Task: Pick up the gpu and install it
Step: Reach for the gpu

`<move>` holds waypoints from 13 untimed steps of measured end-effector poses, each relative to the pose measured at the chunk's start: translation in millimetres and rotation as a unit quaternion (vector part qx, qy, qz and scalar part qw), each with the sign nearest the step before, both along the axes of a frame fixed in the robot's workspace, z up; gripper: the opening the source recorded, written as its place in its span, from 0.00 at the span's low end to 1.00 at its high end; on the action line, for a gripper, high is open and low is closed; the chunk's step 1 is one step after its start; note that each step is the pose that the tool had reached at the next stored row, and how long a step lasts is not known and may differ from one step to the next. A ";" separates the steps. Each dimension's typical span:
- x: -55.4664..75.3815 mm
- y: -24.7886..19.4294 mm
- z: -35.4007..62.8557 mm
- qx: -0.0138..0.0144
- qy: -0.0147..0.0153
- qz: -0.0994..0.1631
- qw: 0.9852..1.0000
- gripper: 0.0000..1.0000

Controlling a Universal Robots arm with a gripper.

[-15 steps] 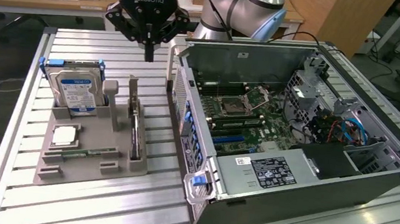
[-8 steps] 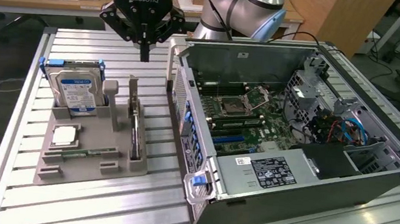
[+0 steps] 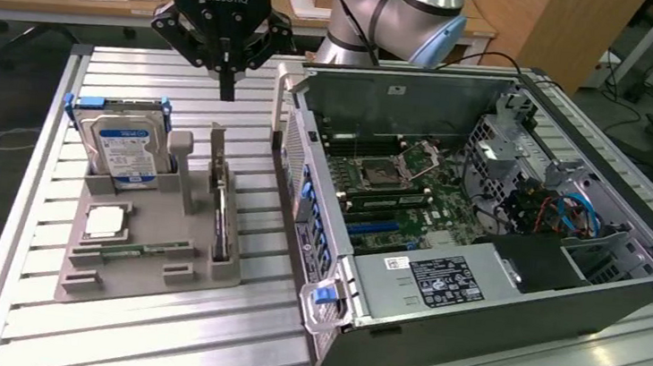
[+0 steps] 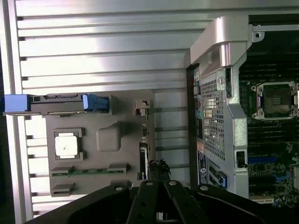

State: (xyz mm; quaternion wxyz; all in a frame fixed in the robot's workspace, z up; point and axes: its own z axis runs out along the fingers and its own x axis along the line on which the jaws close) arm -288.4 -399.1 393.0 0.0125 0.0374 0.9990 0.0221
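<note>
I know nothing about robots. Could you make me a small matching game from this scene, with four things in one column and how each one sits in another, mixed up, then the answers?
Things:
1. hard drive
2. gpu
3. processor chip
4. gripper

States:
A. stands on its thin edge in a slot of the grey tray
B. shut, hanging above the tray
C. lies flat in the tray, silvery top up
D. stands upright in the tray, blue-and-white label showing, blue clips at its sides

Pairs: 1-D, 2-A, 3-C, 4-B
</note>
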 end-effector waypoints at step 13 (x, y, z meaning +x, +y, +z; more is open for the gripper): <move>-15.3 0.0 0.0 0.000 0.000 0.000 1.000 0.11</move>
